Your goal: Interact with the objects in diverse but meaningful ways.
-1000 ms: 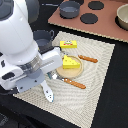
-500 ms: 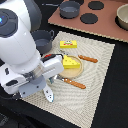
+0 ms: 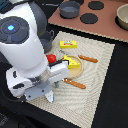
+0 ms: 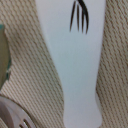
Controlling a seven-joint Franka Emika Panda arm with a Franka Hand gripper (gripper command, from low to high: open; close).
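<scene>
My gripper (image 3: 49,93) is low over the woven mat's corner at the exterior view's lower left, and the arm's bulk hides all but one fingertip. The wrist view is filled by a white fish-shaped piece (image 4: 75,65) with black fin lines, lying flat on the mat close below. A yellow holed cheese wedge (image 3: 74,62) rests on a tan plate (image 3: 79,71). A red tomato (image 3: 51,58) peeks out beside the arm. The flat yellow box (image 3: 69,44) lies further back. A grey pot (image 3: 70,8) stands beyond the mat.
Two wooden-handled cutlery pieces (image 3: 88,58) (image 3: 75,83) flank the plate. A brown board (image 3: 100,17) with black discs and a bowl (image 3: 122,15) sits at the back right. A grey perforated piece (image 4: 17,119) shows in the wrist view's corner.
The arm has shifted slightly over the mat's near corner. The cheese, box, tomato and cutlery have not moved.
</scene>
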